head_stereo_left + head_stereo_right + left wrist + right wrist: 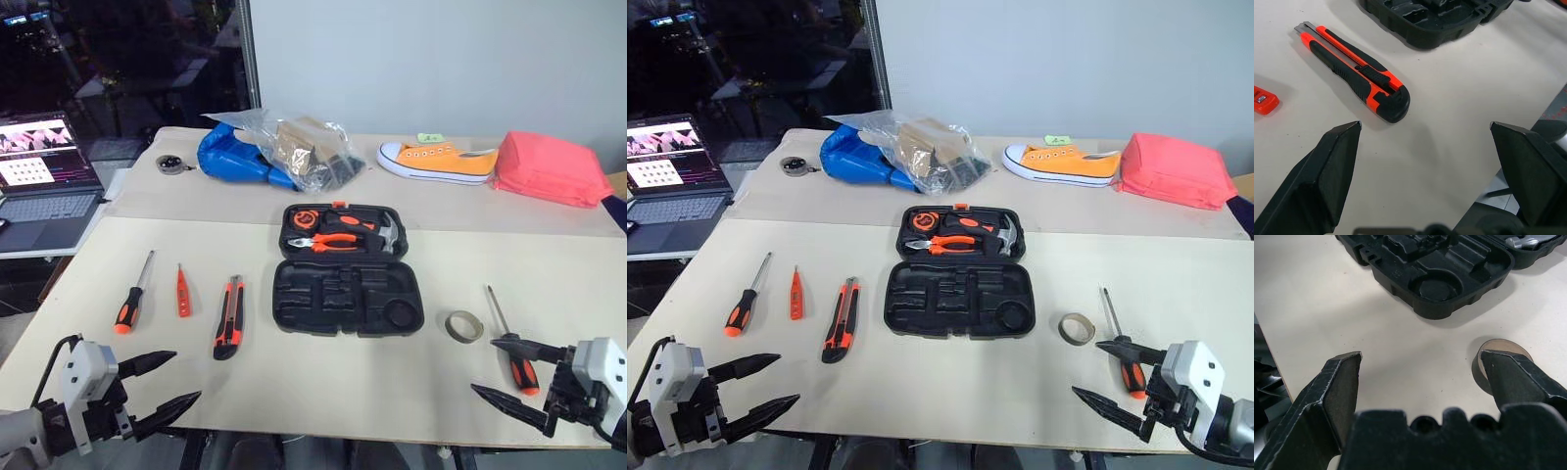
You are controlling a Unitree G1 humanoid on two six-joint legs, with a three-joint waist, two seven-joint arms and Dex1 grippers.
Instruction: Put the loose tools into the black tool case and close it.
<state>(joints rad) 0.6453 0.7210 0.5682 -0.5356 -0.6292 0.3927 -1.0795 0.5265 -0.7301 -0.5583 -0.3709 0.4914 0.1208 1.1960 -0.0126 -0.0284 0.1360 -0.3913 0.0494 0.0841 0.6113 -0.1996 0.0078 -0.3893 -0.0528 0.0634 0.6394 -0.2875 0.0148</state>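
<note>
Fingers (147, 363) apart; utility knife (228, 317) lengthwise front-to-back.

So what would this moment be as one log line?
black moulded-plastic tool case: open | left gripper: open, empty | right gripper: open, empty

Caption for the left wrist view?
Open left gripper hovers near the utility knife, open tool case beyond.

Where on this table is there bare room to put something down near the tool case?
Bare tabletop lies along the near edge, between the utility knife and the tape roll, in front of the black tool case. More bare room sits right of the case, beyond the right-hand screwdriver. The far strip is crowded: blue bag, orange shoe, pink bundle.
</note>
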